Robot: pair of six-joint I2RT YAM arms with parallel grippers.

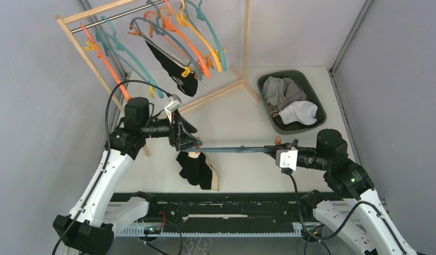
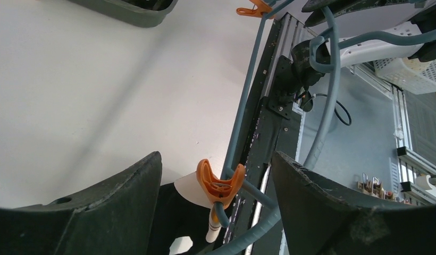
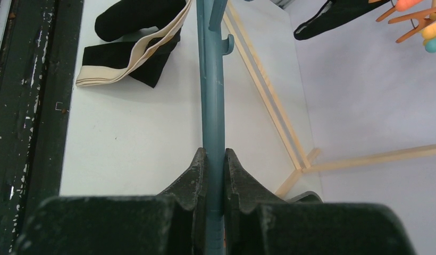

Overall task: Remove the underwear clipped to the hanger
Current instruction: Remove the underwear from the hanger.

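Tightly right jaws clamp the hanger [image 3: 213, 106]; left jaws gape by its clip [image 2: 220, 183].

Teal hanger [image 1: 237, 150]: lies level across mid-frame. The orange clip [image 2: 218, 183] at its left end bites the cream waistband of a black pair [image 1: 197, 170], which hangs bunched just below centre. A second black pair [image 1: 176, 71] hangs clipped and slanting at upper centre. A white pair [image 1: 302, 111] lies crumpled at right of frame.
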